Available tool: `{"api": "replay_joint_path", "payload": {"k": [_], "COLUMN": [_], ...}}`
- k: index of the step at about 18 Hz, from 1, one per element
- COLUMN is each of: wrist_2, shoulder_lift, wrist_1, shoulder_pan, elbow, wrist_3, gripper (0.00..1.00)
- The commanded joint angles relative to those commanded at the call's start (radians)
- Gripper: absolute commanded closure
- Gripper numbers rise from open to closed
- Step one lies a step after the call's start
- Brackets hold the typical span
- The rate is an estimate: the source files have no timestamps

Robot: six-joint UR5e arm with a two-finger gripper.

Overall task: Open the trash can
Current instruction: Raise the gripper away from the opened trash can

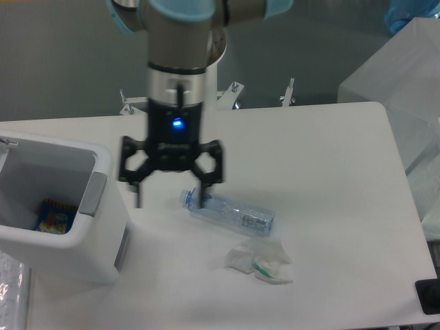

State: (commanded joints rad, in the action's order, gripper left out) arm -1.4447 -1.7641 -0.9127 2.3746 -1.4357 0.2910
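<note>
The trash can (pixel 65 258), a big white boxy bin, stands at the left edge of the table with its top open. I can see into it, where a small colourful packet (pixel 51 215) lies. A grey push tab (pixel 94 194) sits on its right rim. My gripper (pixel 168 199) hangs open and empty to the right of the bin, clear of it, with one fingertip (pixel 198 201) over the capped end of a clear plastic bottle (pixel 230 213).
The bottle lies on its side in the middle of the white table (pixel 323 179). A crumpled white wrapper with a green bit (pixel 261 261) lies just in front of it. A frosted box (pixel 412 89) stands beyond the table's right edge.
</note>
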Motion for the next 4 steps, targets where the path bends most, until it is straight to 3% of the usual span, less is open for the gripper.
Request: {"api": "replay_joint_path", "payload": {"k": [4], "wrist_2": [-0.094], "shoulder_lift": [-0.003], "wrist_1": [-0.012], "shoulder_pan": [0.014], "elbow": [-0.028], "wrist_3": [0.183], "gripper": [0.00]}}
